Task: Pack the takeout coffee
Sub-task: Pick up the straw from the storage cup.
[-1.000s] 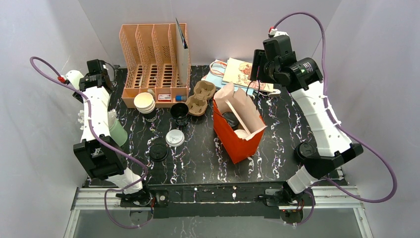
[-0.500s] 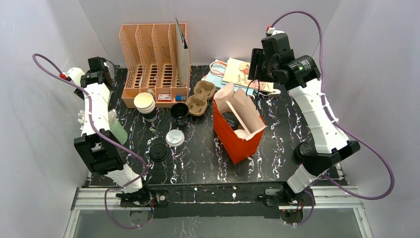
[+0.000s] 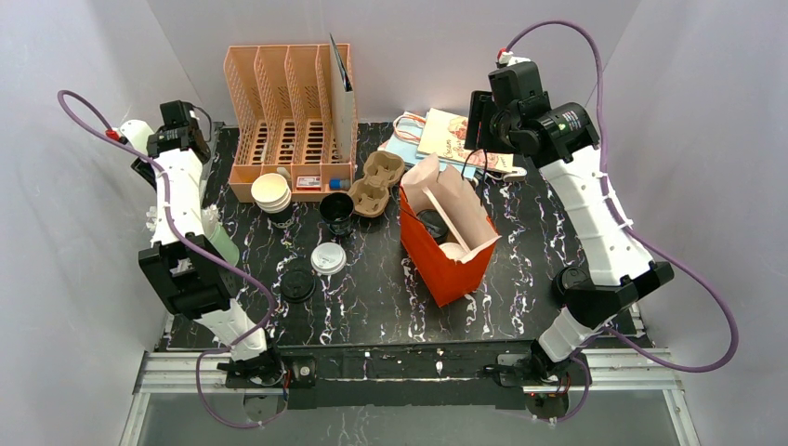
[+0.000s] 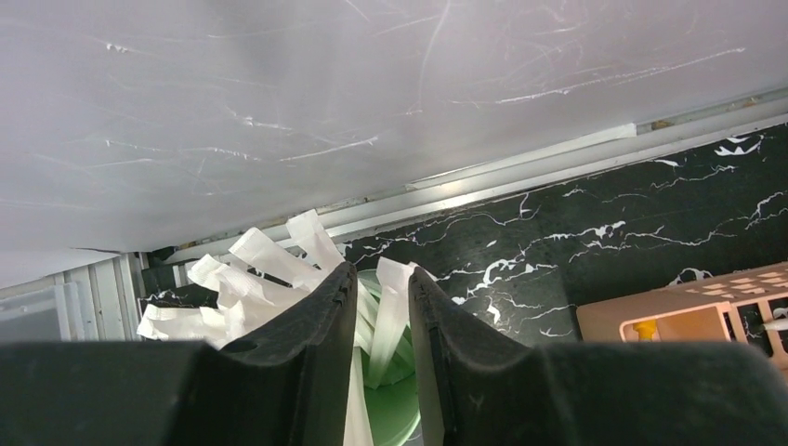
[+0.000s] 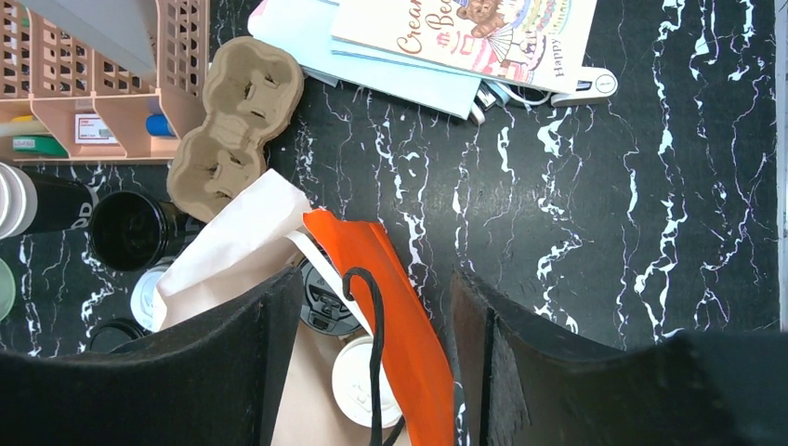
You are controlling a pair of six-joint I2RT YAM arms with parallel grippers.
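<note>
White walls enclose a black marbled table [image 3: 372,297]. At far left, the left gripper [image 4: 381,279] hangs high near the back corner. Its jaws are open, with white paper strips showing between them. Below it stands a green cup [image 3: 221,246] of white paper strips.

Next come a peach desk organizer [image 3: 279,93], a stack of kraft cups [image 3: 270,191] and an open black cup [image 3: 336,211]. A loose white lid [image 3: 328,257], a black lid [image 3: 297,284] and a pulp cup carrier [image 3: 376,181] follow.

Right of centre stands an open orange bag [image 3: 446,274]. Two lidded cups show inside it: a black-lidded cup [image 5: 325,302] and, nearer, a white-lidded one. This is probably the takeout coffee [image 5: 351,383], though its wall is hidden. Greeting cards [image 3: 455,135] lie behind the bag.

At right, the right gripper [image 5: 374,279] hovers above the bag, jaws spread wide and empty.

Judging by this, the coffee is already bagged. The green cup still seems left to grasp.
</note>
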